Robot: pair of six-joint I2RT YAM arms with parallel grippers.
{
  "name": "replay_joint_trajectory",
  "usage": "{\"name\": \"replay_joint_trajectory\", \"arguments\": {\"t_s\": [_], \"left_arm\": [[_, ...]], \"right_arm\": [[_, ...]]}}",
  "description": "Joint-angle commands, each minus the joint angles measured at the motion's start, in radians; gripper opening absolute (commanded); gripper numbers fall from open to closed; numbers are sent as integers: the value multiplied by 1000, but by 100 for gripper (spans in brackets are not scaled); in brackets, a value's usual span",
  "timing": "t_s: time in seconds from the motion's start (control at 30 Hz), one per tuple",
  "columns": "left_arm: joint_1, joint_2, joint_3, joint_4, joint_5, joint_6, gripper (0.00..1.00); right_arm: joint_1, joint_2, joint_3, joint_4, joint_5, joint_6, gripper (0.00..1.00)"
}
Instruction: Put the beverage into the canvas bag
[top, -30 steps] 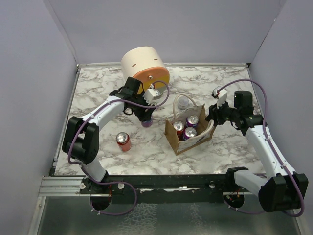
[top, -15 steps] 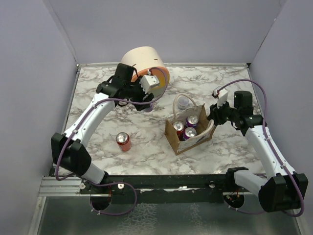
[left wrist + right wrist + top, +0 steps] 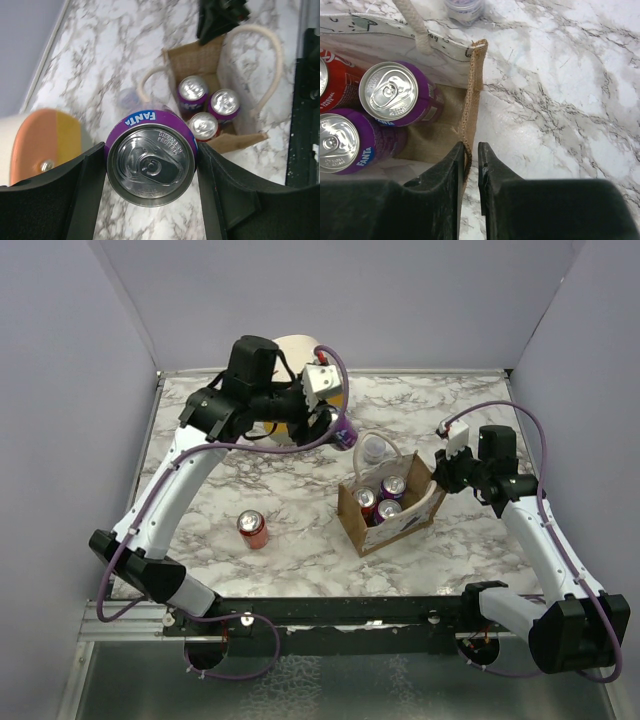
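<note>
My left gripper [image 3: 340, 433] is shut on a purple Fanta can [image 3: 151, 160] and holds it in the air, up and to the left of the canvas bag [image 3: 352, 520]. The tan bag with cream rope handles stands open on the marble table and holds three cans [image 3: 204, 125]. It also shows in the left wrist view [image 3: 187, 62], ahead of the held can. My right gripper [image 3: 471, 150] is closing on the bag's right edge [image 3: 472, 85], and shows in the top view [image 3: 440, 474] at the bag's right side.
A red can [image 3: 252, 529] stands on the table to the left of the bag. A clear plastic container [image 3: 374, 448] stands just behind the bag. The big cream cylinder with an orange face [image 3: 298, 348] sits at the back, partly hidden by my left arm. Grey walls enclose the table.
My left arm has lifted the purple can off the table and carried it up and to the right, towards the bag. The right arm has barely moved.
</note>
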Motion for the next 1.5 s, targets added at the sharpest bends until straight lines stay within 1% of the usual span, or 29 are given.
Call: {"name": "replay_joint_trajectory", "arguments": {"t_s": [0.0, 0.2, 0.4, 0.57, 0.8, 0.93, 1.47], "left_arm": [[-111, 57, 97, 19, 103, -18, 0], [-220, 154, 136, 94, 103, -81, 0], [-251, 243, 125, 247, 83, -202, 0], [-271, 302, 113, 326, 74, -250, 0], [-295, 363, 75, 409, 65, -270, 0], [-307, 396, 62, 448, 65, -282, 0], [-319, 470, 38, 517, 66, -265, 0]], "right_arm": [[-8, -10, 9, 39, 72, 8, 14], [-11, -11, 5, 37, 61, 10, 10], [-27, -16, 0, 29, -22, 18, 8], [-35, -18, -8, 32, -55, 24, 8], [-40, -16, -26, 52, -99, 27, 7], [-45, -18, -31, 57, -94, 30, 6], [-66, -27, -43, 71, -88, 43, 2]]}}
